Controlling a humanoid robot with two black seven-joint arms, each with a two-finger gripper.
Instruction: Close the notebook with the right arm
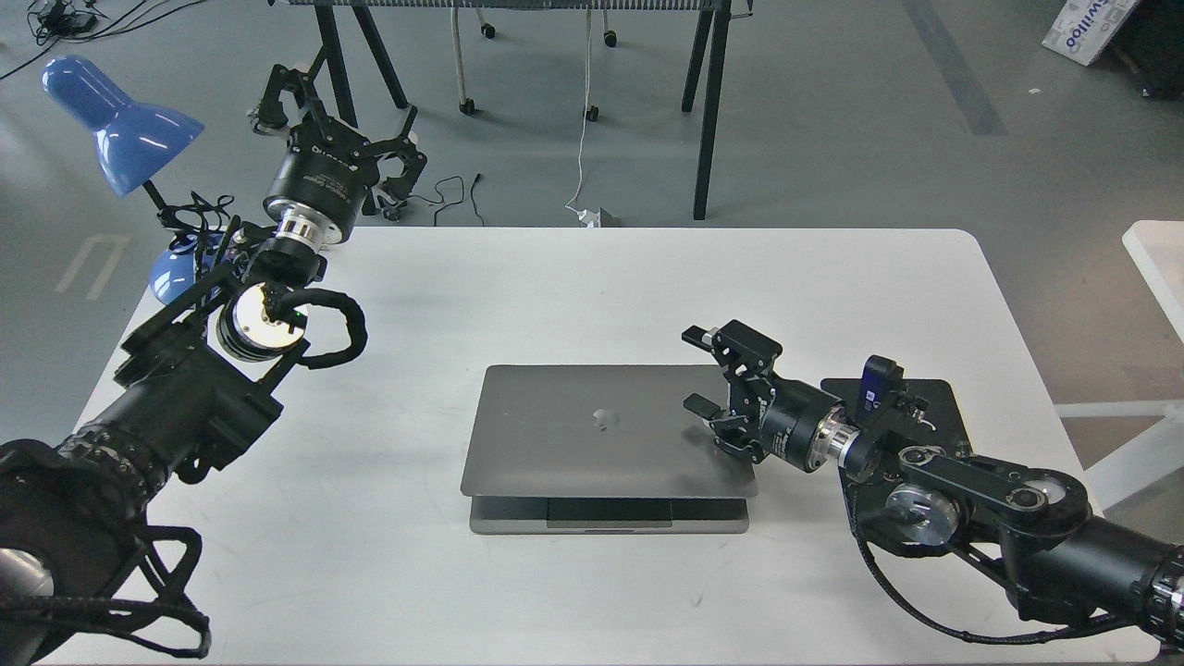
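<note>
- The notebook (606,435) sits near the middle of the table (555,277), toward its near edge; I see its lid tipped down almost flat, a strip of the base with the trackpad still showing in front.
- My right gripper (705,379) hangs at the lid's right edge, fingers spread, the lower one on or just above the lid; it grasps nothing.
- A black mouse pad (939,407) lies under my right arm (971,499).
- My left gripper (342,139) is raised beyond the far left corner, claws spread and empty, beside a blue lamp (120,125).
</note>
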